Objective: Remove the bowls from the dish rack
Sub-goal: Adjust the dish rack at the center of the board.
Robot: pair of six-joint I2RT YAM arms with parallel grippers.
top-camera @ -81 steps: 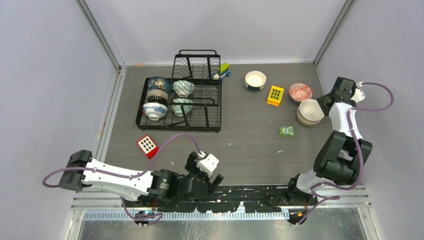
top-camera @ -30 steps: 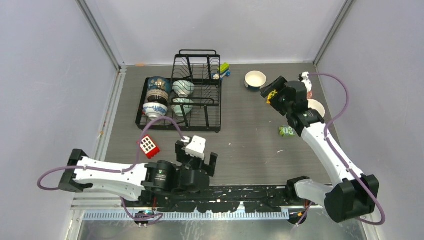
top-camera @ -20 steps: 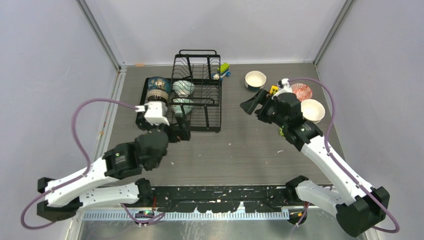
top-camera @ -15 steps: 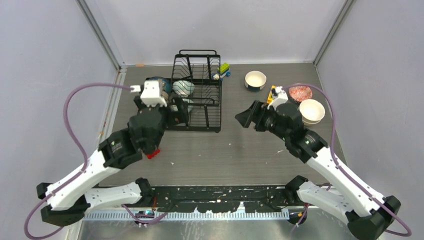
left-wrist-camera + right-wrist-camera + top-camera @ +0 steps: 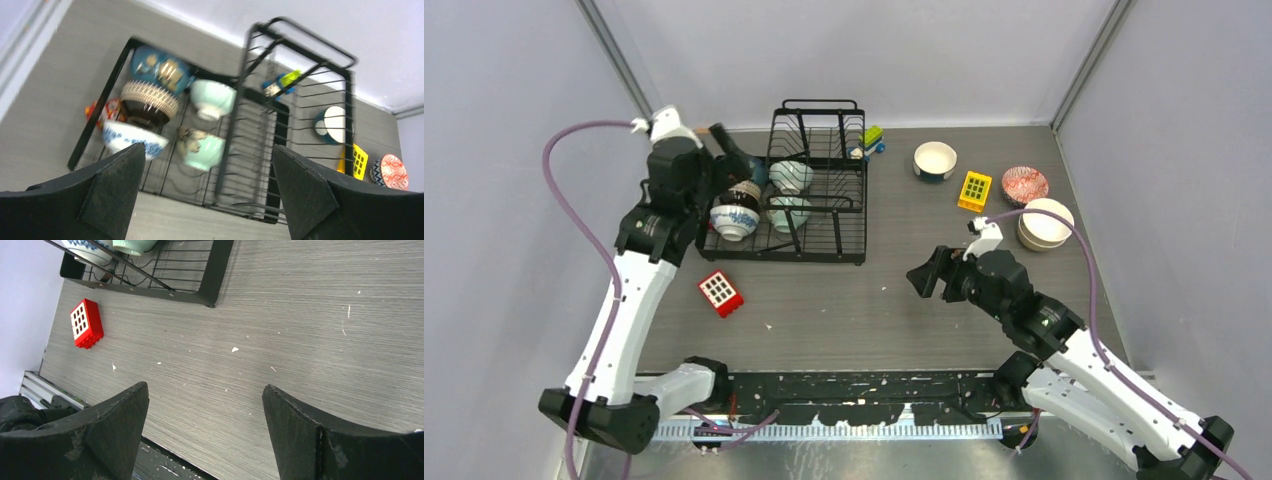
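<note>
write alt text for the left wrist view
A black dish rack seen from above holds a teal bowl, a brown bowl, a blue-and-white bowl and two pale green bowls. The left arm's open fingers frame the bottom edge, holding nothing. A white bowl, yellow block and red-patterned bowl sit on the table beyond the rack.

No legible text, label, brand, number or sign in any view. Markings on the bowls in the dish rack are painted patterns only; the red block shows a plain grid.
</note>
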